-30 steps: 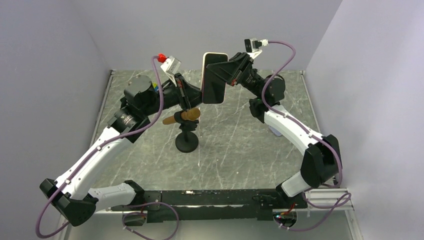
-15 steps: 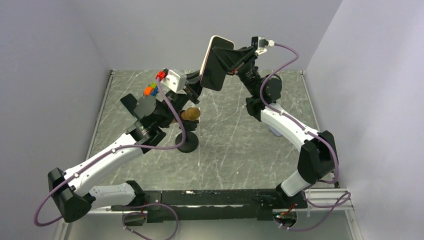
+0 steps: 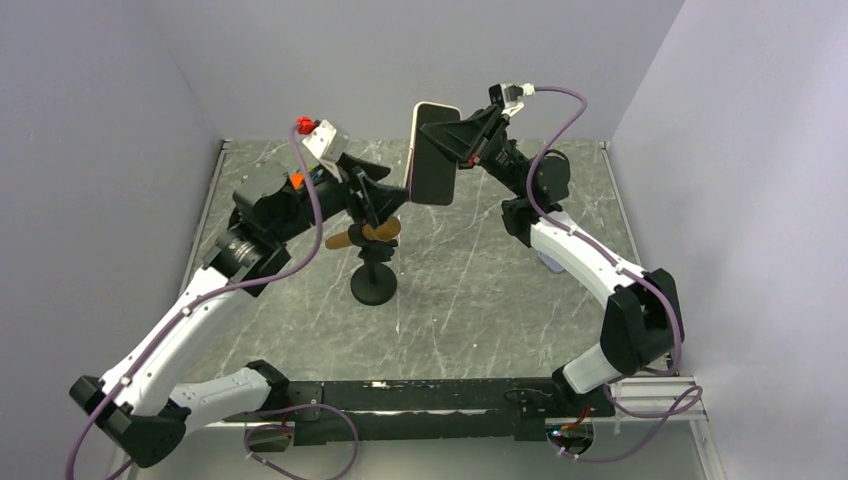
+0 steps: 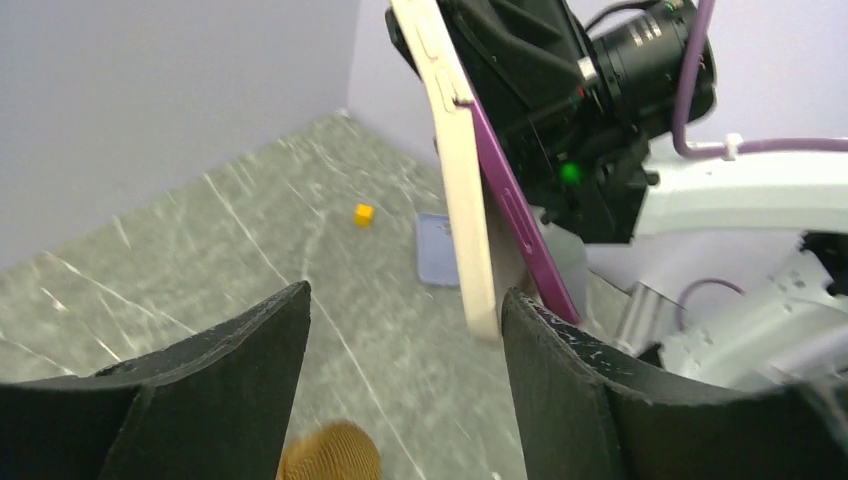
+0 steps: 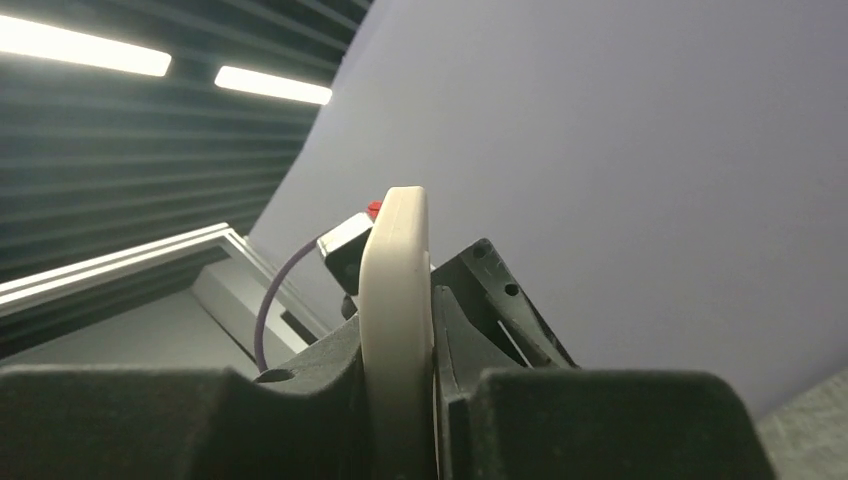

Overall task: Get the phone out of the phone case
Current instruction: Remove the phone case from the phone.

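The phone in its cream phone case point(image 3: 434, 153) hangs upright in the air over the back of the table, dark screen toward the camera. My right gripper point(image 3: 462, 138) is shut on it from the right; the right wrist view shows the cream edge point(image 5: 397, 300) pinched between the pads. In the left wrist view a purple strip point(image 4: 512, 205) splays away from the cream case point(image 4: 468, 200) toward the lower end. My left gripper point(image 4: 405, 300) is open, and its right finger point(image 4: 570, 380) sits just beside the case's lower corner. From above, the left gripper point(image 3: 385, 195) is left of and below the phone.
A brown wooden piece on a black stand point(image 3: 373, 285) stands right under the left gripper. A yellow cube point(image 4: 364, 214) and a pale blue flat piece point(image 4: 437, 250) lie on the marble table point(image 3: 460, 300). Walls close in on three sides.
My left gripper was shut and is now open, its arm swung back toward the phone's lower corner. The right gripper tilted the phone up and then lowered it to near upright.
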Robot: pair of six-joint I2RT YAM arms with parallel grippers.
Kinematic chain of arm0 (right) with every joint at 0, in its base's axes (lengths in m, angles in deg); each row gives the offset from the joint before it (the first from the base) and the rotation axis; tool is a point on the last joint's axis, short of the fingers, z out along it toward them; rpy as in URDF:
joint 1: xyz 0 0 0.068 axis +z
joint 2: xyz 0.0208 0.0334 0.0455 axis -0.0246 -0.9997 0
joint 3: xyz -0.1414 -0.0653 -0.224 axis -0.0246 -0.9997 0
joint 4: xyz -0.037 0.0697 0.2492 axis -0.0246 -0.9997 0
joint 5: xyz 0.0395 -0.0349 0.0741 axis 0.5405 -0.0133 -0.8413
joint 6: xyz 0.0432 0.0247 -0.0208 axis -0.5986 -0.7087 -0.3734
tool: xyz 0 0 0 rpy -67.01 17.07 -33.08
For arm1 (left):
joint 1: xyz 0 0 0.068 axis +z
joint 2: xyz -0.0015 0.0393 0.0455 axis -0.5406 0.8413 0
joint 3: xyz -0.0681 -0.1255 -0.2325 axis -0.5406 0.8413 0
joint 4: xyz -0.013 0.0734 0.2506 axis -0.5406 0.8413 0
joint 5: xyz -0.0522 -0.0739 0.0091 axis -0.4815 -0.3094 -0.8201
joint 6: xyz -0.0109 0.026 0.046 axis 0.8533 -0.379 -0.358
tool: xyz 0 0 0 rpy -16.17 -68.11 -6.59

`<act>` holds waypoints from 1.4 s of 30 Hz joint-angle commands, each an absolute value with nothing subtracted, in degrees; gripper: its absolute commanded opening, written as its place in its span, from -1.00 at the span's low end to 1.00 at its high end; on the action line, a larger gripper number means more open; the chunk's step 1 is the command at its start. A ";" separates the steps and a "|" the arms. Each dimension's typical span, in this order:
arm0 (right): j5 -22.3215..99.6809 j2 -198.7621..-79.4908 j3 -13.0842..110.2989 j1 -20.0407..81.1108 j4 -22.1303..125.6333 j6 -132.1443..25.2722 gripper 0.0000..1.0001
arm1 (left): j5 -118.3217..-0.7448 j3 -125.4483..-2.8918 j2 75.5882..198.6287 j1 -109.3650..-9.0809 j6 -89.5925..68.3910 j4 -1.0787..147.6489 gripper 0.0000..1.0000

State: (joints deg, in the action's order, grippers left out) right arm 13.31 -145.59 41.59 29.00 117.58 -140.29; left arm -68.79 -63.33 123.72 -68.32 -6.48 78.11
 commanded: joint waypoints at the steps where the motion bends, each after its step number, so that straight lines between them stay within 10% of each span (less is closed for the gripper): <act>1: 12.02 -137.35 41.43 26.96 116.96 -138.30 -1.00 | -80.72 -61.30 116.62 -64.55 -0.47 88.03 0.47; 15: 14.89 -135.59 39.24 26.94 109.00 -133.08 -1.00 | -101.28 -57.06 122.11 -65.04 37.43 53.92 0.40; 42: 15.33 -133.62 39.14 28.25 108.50 -132.87 -1.00 | -89.42 -60.85 125.07 -68.37 29.23 65.08 0.34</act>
State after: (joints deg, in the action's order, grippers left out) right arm 14.84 -136.65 36.81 27.47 104.79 -131.61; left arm -93.34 -58.41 124.77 -68.47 31.42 64.71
